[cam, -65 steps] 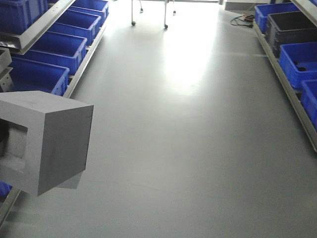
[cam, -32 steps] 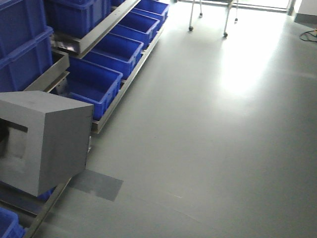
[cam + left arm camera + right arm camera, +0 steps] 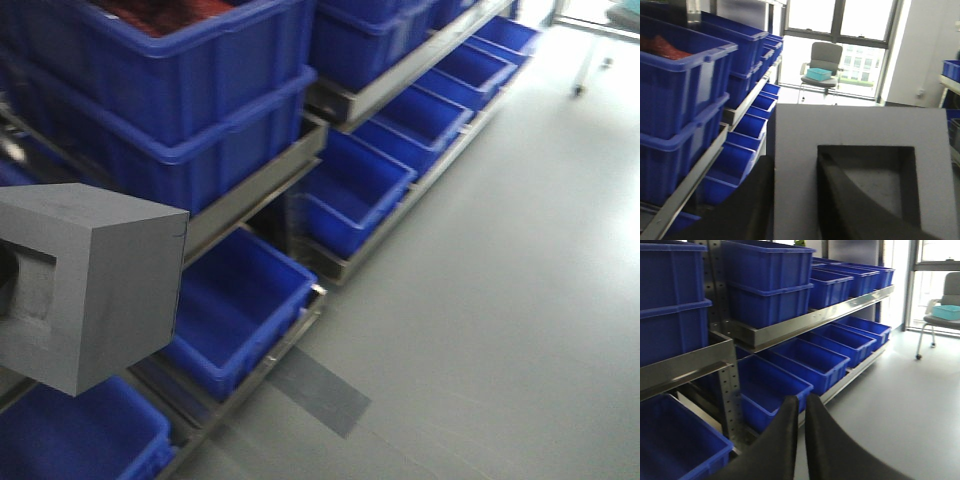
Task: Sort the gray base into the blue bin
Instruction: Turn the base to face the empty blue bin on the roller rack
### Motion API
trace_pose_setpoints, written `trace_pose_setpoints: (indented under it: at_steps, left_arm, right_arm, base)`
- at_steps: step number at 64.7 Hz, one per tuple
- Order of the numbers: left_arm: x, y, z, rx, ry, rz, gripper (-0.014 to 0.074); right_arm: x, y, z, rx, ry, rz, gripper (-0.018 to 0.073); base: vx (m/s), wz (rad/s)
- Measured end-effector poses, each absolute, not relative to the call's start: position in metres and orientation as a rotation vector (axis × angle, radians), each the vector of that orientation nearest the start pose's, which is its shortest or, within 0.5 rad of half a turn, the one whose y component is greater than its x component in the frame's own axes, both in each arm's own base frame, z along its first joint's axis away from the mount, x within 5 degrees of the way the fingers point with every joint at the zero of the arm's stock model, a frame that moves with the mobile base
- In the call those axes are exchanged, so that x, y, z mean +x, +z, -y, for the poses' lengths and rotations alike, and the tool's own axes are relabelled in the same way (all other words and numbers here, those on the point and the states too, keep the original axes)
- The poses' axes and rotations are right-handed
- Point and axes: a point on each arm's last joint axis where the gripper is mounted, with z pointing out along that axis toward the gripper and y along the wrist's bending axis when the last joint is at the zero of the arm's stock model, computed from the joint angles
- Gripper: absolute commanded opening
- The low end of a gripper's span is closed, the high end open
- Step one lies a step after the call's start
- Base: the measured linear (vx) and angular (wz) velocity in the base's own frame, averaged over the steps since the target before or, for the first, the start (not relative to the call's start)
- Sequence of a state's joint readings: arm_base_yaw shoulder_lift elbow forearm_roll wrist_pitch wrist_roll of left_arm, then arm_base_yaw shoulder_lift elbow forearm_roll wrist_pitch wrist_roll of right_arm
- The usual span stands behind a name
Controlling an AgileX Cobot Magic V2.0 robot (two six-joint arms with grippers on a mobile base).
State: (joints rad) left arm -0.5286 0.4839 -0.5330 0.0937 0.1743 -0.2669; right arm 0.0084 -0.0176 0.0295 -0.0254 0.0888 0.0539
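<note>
The gray base (image 3: 95,285) hangs at the left edge of the front view, its square recess facing left. In the left wrist view the gray base (image 3: 860,125) fills the lower right. My left gripper (image 3: 794,159) is shut on one wall of it: one black finger (image 3: 747,205) lies outside and the other finger (image 3: 850,210) sits inside the recess. Blue bins line the rack; one open blue bin (image 3: 235,300) lies just right of the held block on the lowest level. My right gripper (image 3: 802,399) is shut with nothing in it, in front of another blue bin (image 3: 772,385).
A metal rack (image 3: 255,190) with tiers of blue bins runs along the left. A stacked bin (image 3: 180,70) at the top holds something red. Gray floor (image 3: 500,300) spreads to the right, with a dark patch (image 3: 320,392). An office chair (image 3: 822,67) stands by the far windows.
The front view has swung left toward the rack, so bins now fill the left and top where open floor was. The gray base keeps its place in my left gripper.
</note>
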Motion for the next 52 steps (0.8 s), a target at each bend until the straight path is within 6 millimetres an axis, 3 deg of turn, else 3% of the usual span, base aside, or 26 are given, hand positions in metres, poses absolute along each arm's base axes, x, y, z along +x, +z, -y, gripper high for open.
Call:
trace_pose_setpoints:
  at_steps: [52]
  left_arm:
    - [0.0908, 0.3409, 0.0513, 0.275, -0.53, -1.61, 0.0004]
  right_arm:
    - [0.0563, 0.1961, -0.0003, 0.018, 0.027, -1.584, -0.0004]
  base:
    - [0.19, 0.72]
